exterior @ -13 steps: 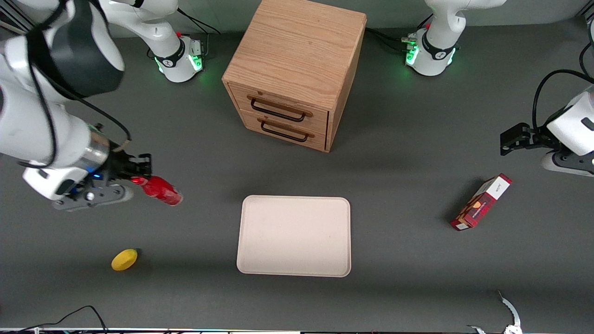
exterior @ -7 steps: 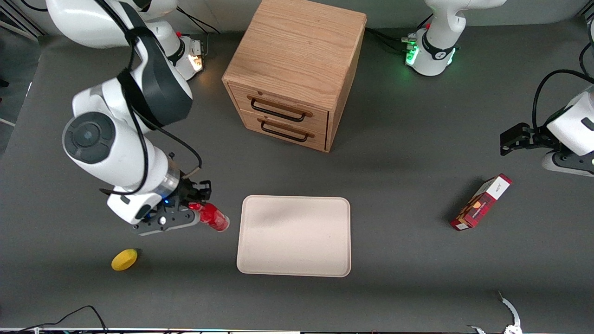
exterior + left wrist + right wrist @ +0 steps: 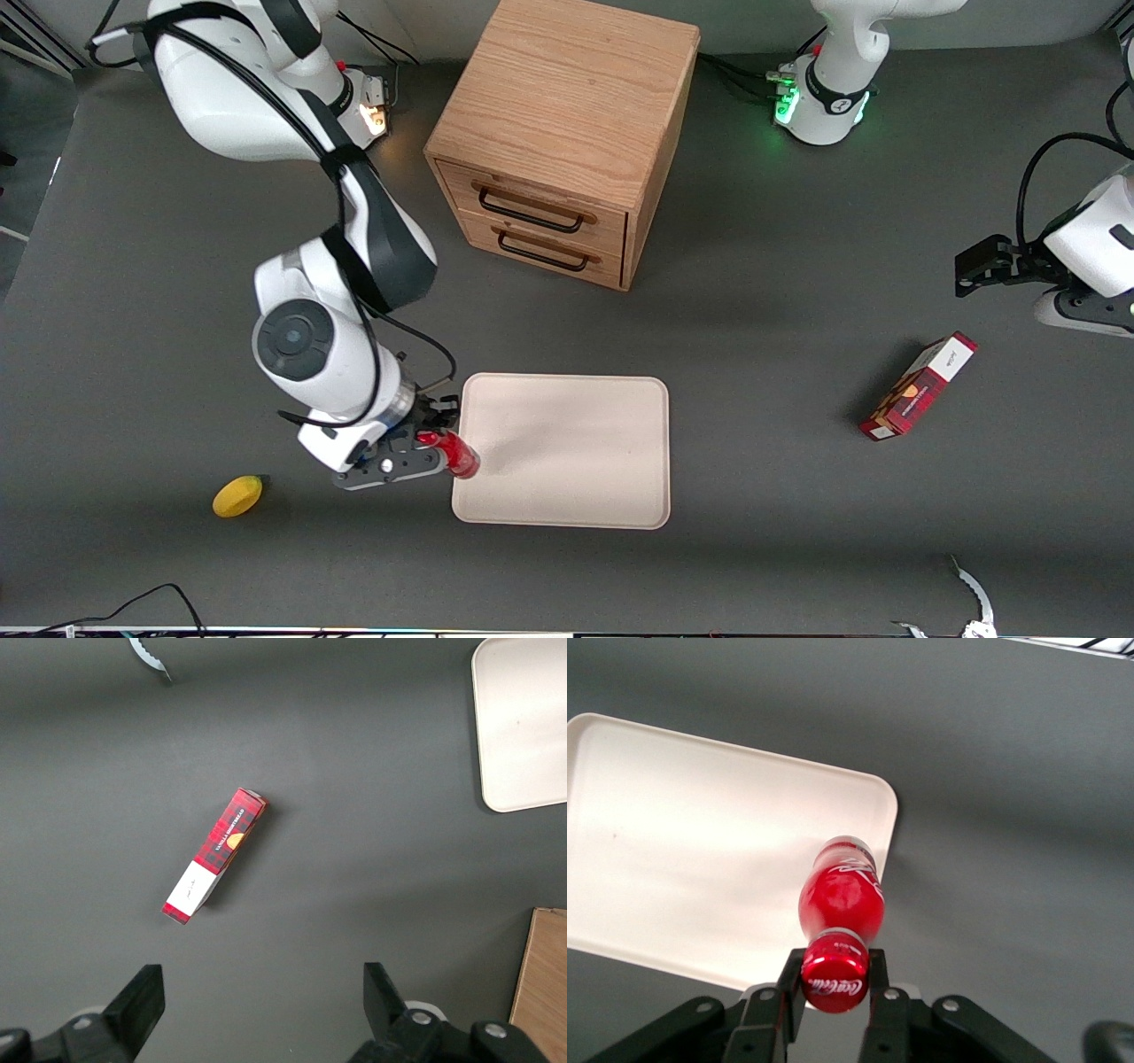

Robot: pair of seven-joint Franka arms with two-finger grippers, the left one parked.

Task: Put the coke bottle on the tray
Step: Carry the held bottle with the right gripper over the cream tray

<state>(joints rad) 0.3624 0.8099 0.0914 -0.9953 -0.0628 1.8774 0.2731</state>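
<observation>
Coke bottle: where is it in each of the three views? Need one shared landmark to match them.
Front view: coke bottle held in the gripper, over the tray edge at the working arm's end.
Right wrist view: coke bottle clamped at the neck by the gripper, body above the tray corner.
Left wrist view: not in it.
Shared landmark: the tray, visible in all three.
</observation>
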